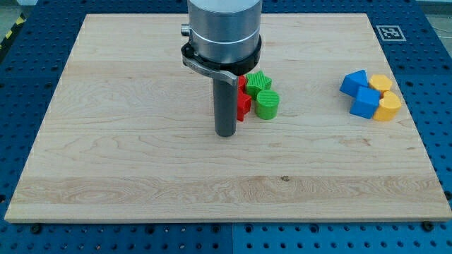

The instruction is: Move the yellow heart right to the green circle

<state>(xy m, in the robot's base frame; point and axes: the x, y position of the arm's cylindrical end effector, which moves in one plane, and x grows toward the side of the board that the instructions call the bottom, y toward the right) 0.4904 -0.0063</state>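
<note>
Your rod carries no jaws, and my tip (pixel 226 133) rests just left of the green circle (pixel 267 104), while the yellow heart (pixel 387 107) lies well apart toward the view's right among blue blocks.

Bright, even light is falling from overhead, leaving the pale wooden counter (pixel 141 162) evenly lit and free of glare. Only faint, soft shadows are pooling around my tip (pixel 225 134), and everything is showing in sharp focus.
</note>
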